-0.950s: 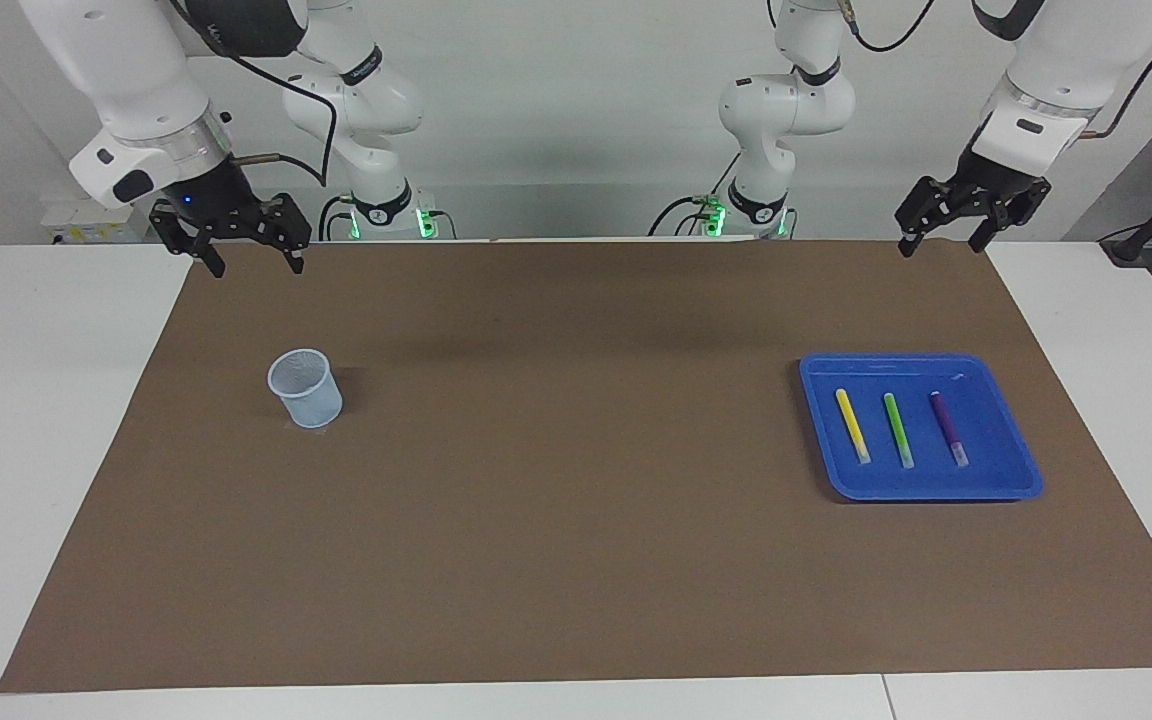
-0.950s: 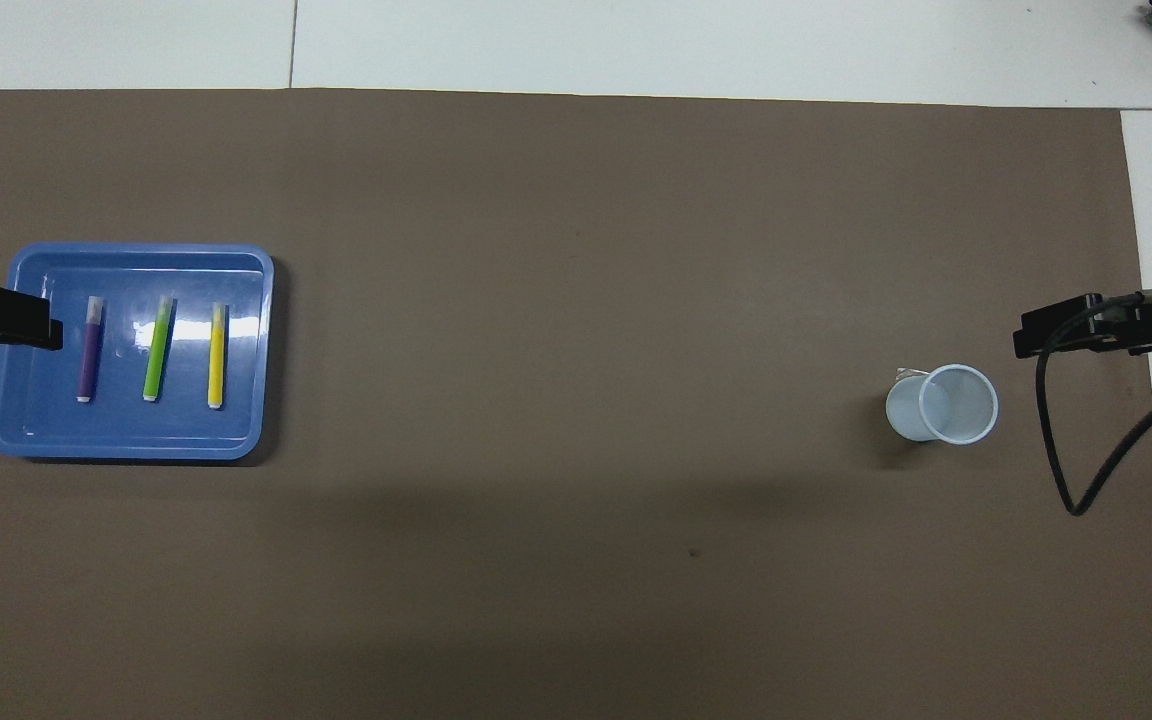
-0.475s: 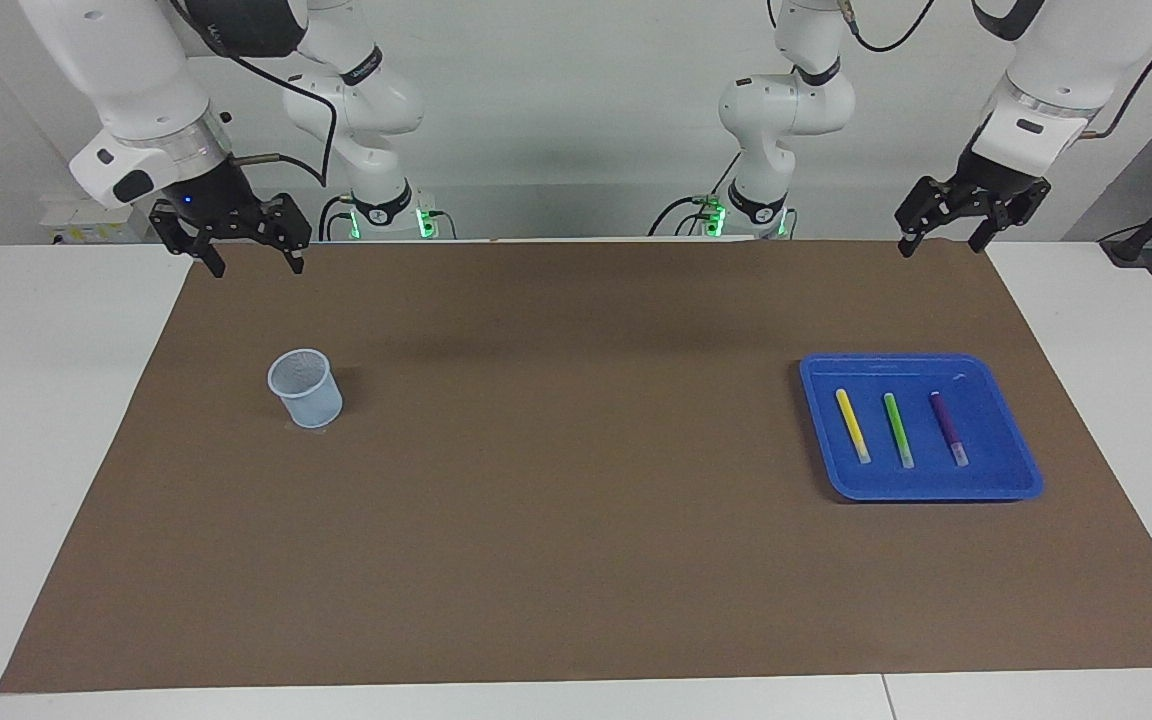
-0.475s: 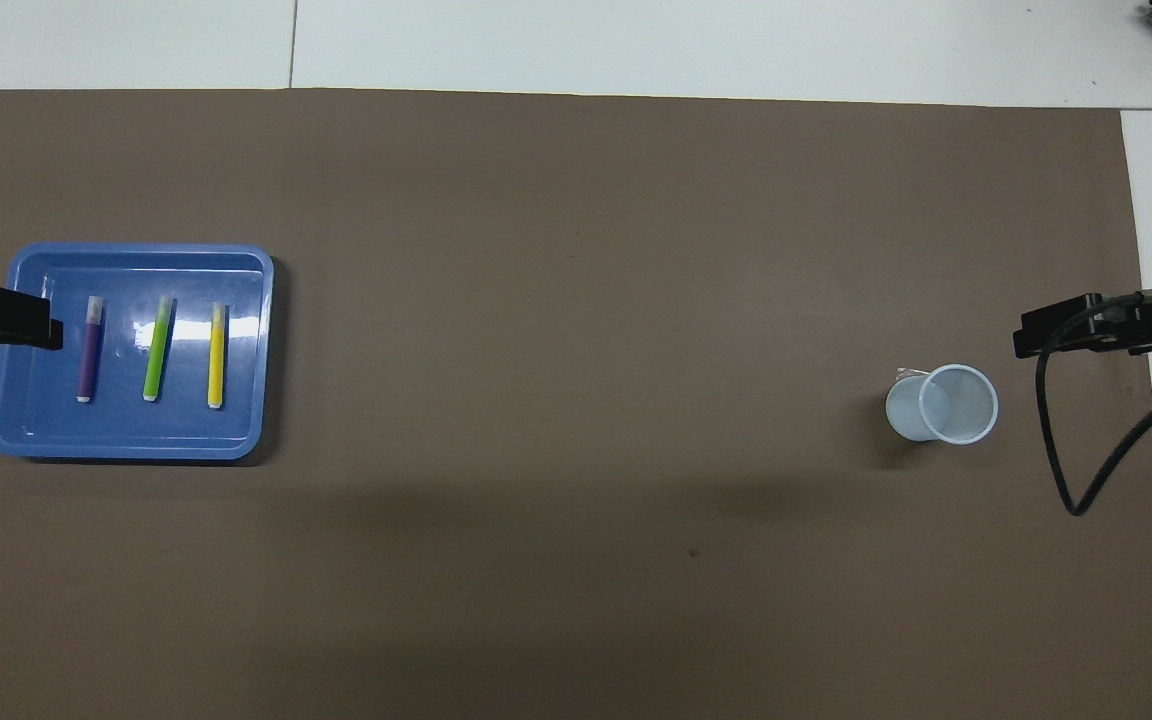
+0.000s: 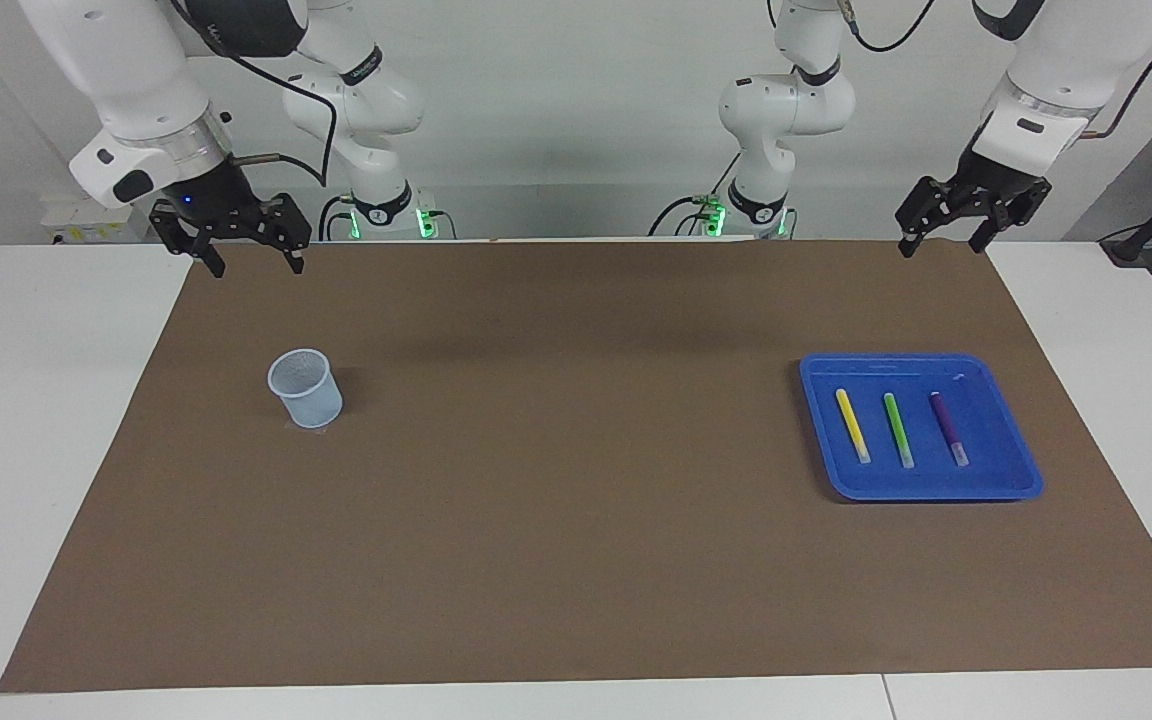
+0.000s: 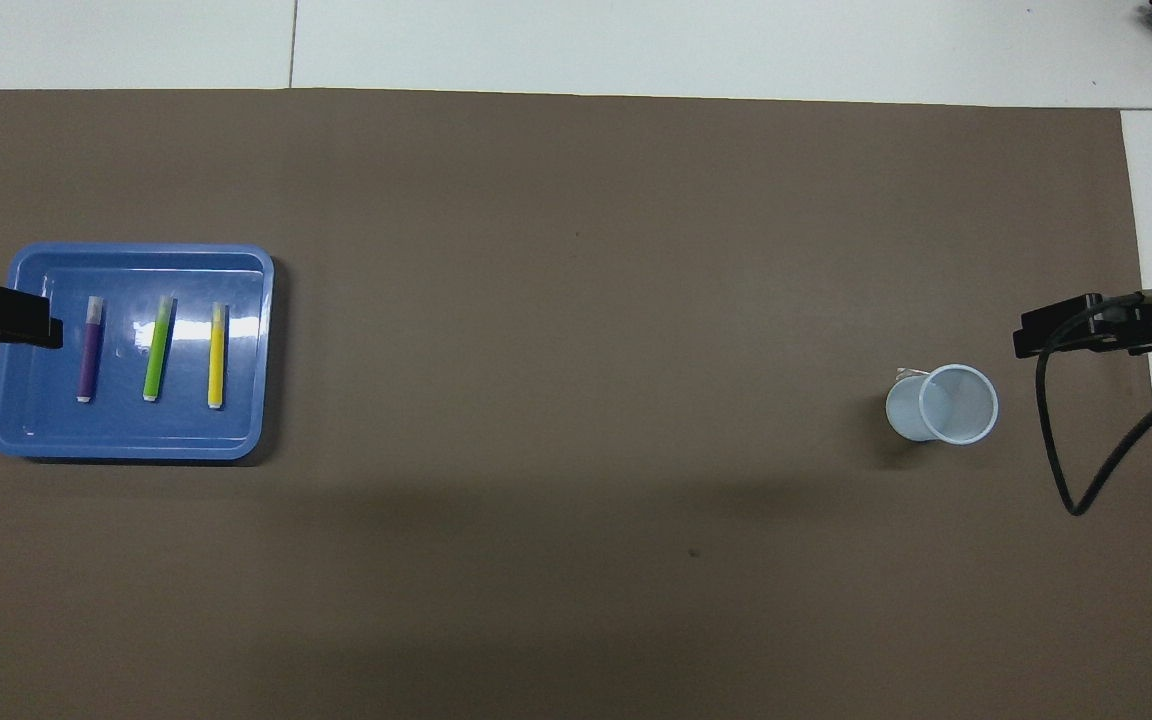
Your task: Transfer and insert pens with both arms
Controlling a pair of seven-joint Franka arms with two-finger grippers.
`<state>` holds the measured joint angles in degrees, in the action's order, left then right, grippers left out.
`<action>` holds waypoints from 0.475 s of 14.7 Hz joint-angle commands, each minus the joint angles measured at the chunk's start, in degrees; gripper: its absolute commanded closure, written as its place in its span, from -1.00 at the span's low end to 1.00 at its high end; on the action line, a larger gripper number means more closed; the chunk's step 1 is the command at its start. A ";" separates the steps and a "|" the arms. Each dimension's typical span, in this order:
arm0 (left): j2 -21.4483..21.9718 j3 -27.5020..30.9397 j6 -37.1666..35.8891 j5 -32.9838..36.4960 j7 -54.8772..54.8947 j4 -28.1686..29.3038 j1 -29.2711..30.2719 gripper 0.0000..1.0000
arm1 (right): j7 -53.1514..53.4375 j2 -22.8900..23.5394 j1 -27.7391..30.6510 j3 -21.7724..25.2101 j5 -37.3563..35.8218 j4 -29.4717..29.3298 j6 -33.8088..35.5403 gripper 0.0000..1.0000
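Nothing has moved over the last second: in the facing view the right arm's wrist has not shifted, and the tray, the pens and the cup lie exactly as before.

The left gripper [image 5: 939, 246] hangs in the air over the tray, at the left arm's end of the table, its two fingers spread apart and empty. The right gripper [image 5: 256, 264] hangs over the mat at the right arm's end, fingers also wide apart, holding nothing. Both arms wait.

The blue tray [image 5: 1021, 485] sits flat on the mat toward the left arm's end. Three pens lie in it side by side, well apart from each other and roughly parallel, none touching the rim. Each one's long axis runs toward and away from the robots. The yellow pen [image 5: 852, 424] lies closest to the middle of the table, the green pen [image 5: 898, 428] in the middle of the row, the purple pen [image 5: 946, 425] nearest the table's end. All three point the same way: the pale tip of each faces away from the robots, the coloured body toward them. In the overhead view the green pen [image 6: 157, 346] leans a little off the line of the other two.

A pale blue cup [image 5: 305, 388] stands upright on the mat toward the right arm's end, mouth open upward, well apart from the tray.
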<state>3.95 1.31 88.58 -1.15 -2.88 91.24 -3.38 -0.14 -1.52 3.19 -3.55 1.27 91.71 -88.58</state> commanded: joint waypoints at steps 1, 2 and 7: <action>0.71 0.10 0.27 -1.92 0.77 0.86 0.39 -1.00 | -1.26 -0.68 0.41 -0.23 -0.21 0.84 -0.45 -1.00; 0.89 0.10 0.27 -2.63 0.86 1.04 0.47 -1.00 | -1.26 -0.68 0.41 -0.23 -0.21 0.84 -0.45 -1.00; 1.24 0.19 0.45 -2.63 0.95 1.92 0.48 -1.00 | -1.26 -0.68 0.41 -0.23 -0.21 0.84 -0.45 -1.00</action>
<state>3.95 1.32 88.55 -2.78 -2.88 91.38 -3.37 -0.14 -1.52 3.19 -3.55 1.27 91.71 -88.58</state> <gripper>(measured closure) 0.000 0.000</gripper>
